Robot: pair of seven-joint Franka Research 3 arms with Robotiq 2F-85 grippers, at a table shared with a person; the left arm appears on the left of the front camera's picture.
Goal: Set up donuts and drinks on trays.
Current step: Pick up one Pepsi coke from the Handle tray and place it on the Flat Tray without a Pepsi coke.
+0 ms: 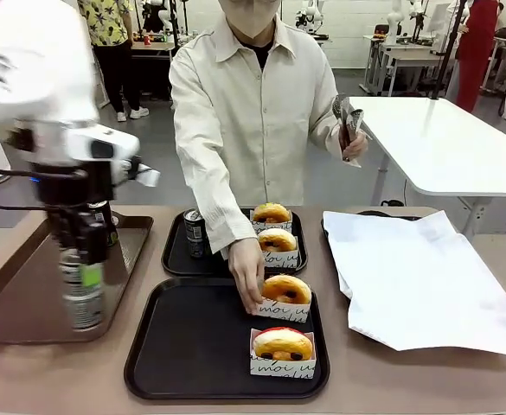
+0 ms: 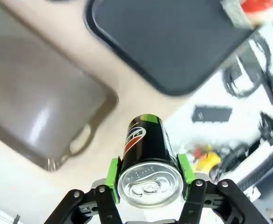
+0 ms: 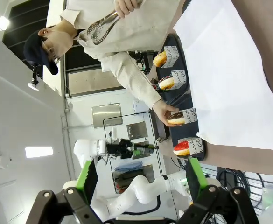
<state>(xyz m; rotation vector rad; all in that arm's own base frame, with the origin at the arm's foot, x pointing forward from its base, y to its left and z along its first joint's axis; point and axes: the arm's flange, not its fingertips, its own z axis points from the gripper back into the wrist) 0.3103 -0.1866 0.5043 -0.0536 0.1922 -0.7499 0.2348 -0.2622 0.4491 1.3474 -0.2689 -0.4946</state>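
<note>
Above the brown tray (image 1: 10, 294), I hold a can (image 1: 82, 290) in my left gripper (image 2: 149, 179), pads clamped on its sides near the top. It seems stiff but slippery. My right gripper (image 3: 141, 179) stands open, empty.

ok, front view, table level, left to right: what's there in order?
Long brown plastic tray → slim dark drink can held in the left gripper → near black square plastic tray → red-iced donut in a white printed paper sleeve → large white paper sheet.
</note>
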